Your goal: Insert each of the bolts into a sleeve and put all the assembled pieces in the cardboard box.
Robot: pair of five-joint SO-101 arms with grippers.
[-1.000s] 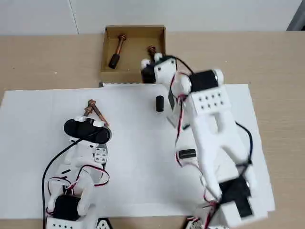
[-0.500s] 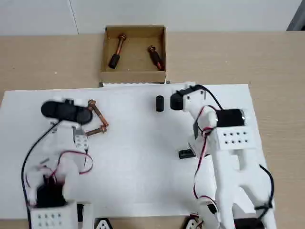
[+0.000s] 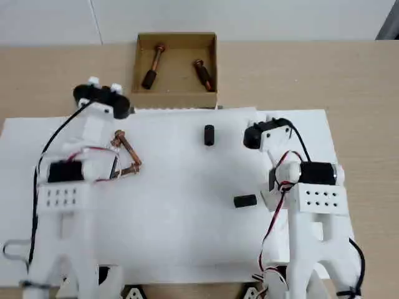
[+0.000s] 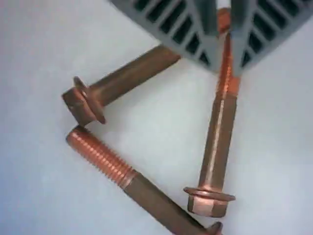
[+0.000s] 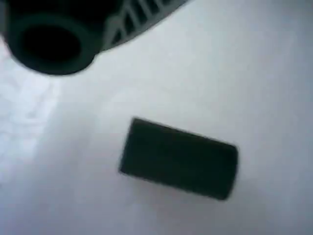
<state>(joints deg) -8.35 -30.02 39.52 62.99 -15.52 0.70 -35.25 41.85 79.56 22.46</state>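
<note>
**A:** So where's everything at?

**B:** Left tool [image 4: 223, 58] is above the threaded end of a copper bolt [image 4: 217, 147] lying on the white paper sheet [image 3: 181, 237]. Right tool [image 5: 139, 19] is holding a black sleeve. A black cylindrical sleeve [image 5: 178, 159] lies near it. Two bolt-in-sleeve pieces [image 3: 153, 65] sit in the brown cardboard box [image 3: 138, 68].

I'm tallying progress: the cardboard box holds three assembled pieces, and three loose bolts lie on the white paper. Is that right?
Not quite. The cardboard box holds two assembled pieces, not three: one on its left side and one on its right, as the high view shows. The three loose bolts do lie on the white paper.
</note>
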